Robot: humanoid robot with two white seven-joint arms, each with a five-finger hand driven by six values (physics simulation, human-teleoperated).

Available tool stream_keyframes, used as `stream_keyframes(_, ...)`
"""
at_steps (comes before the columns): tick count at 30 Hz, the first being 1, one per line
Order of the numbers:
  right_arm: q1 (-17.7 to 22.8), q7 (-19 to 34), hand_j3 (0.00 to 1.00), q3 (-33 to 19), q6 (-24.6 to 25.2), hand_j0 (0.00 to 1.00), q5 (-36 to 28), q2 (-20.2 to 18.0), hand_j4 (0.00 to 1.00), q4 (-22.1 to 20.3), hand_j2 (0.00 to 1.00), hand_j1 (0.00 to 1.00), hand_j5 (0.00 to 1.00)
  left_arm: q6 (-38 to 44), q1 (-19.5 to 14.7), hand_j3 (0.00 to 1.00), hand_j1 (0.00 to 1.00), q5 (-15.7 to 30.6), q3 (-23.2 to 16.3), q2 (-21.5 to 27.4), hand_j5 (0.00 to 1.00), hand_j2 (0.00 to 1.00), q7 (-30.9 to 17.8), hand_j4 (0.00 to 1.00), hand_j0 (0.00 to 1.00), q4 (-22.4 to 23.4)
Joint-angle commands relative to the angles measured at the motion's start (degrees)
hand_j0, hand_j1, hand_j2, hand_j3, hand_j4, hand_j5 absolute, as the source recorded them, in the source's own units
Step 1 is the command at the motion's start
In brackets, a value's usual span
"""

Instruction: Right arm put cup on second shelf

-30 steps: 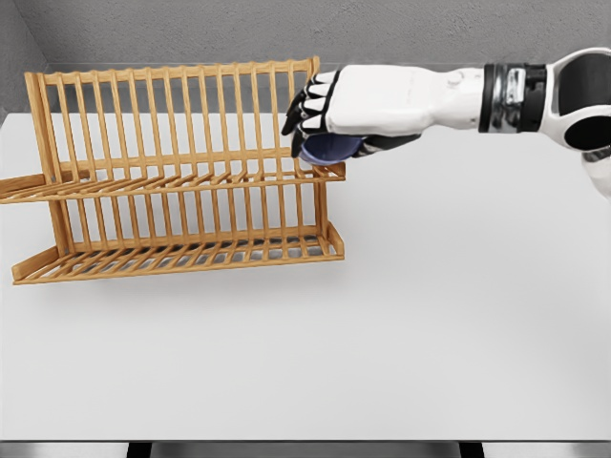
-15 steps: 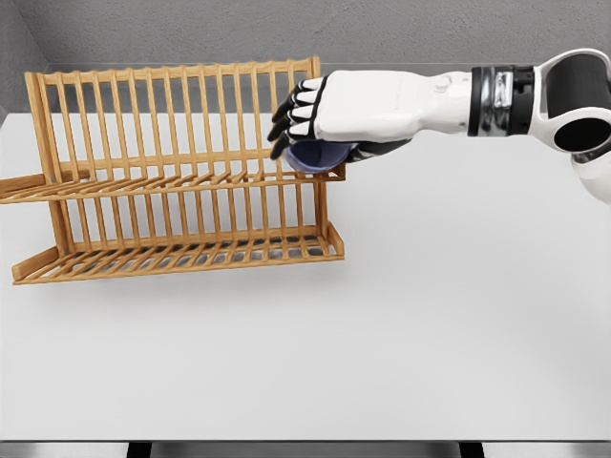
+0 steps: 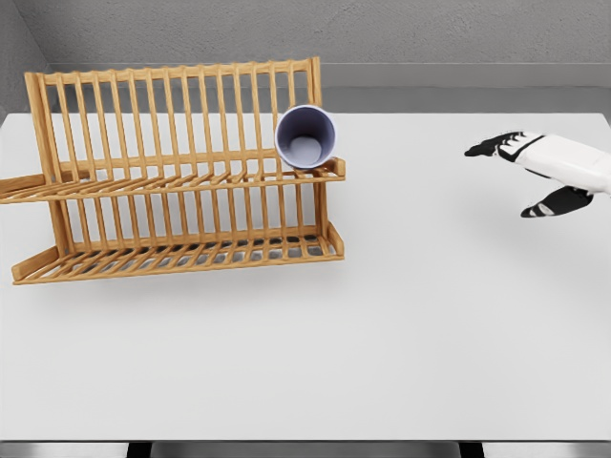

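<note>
From the head view I see the cup (image 3: 306, 137) standing upright on the upper shelf (image 3: 172, 184) of the wooden dish rack (image 3: 177, 172), at the shelf's right end. Its open mouth faces up, so I look straight into the pale lavender inside. It rests against the upright slats behind it and sits just above the shelf's front lip; I think its lower edge touches the rail, though the angle makes that hard to confirm. Nothing grips it.

My right robot hand (image 3: 539, 172) is well apart from the rack, over at the right edge of the picture, above the white bench (image 3: 382, 324). Its dark fingers (image 3: 492, 147) point left toward the rack, spread and relaxed, with the thumb hanging lower; it holds nothing. Only the hand and a short piece of white forearm show.

The rack stands at the bench's back left, with its lower shelf (image 3: 181, 256) bare. A grey wall runs behind the bench.
</note>
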Motion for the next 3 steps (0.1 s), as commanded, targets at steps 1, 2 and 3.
stream_keyframes(1, 0.44, -0.05, 1.00, -3.35, 0.26, 1.00, -0.30, 2.77, 1.00, 0.55, 1.00, 1.00, 1.00, -0.01, 0.00, 1.00, 1.00, 0.03, -0.02, 0.00, 1.00, 1.00, -0.01, 1.00, 1.00, 0.01)
stream_keyframes(2, 1.06, -0.05, 1.00, -3.52, 0.26, 1.00, -0.30, 3.21, 1.00, 0.29, 1.00, 1.00, 1.00, -0.01, 0.00, 1.00, 1.00, 0.03, -0.02, 0.00, 1.00, 1.00, -0.01, 1.00, 1.00, 0.01)
stream_keyframes(3, 1.32, -0.05, 1.00, -3.52, 0.26, 1.00, -0.30, 3.21, 1.00, 0.38, 1.00, 1.00, 1.00, -0.01, 0.00, 1.00, 1.00, 0.03, -0.02, 0.00, 1.00, 1.00, -0.01, 1.00, 1.00, 0.01)
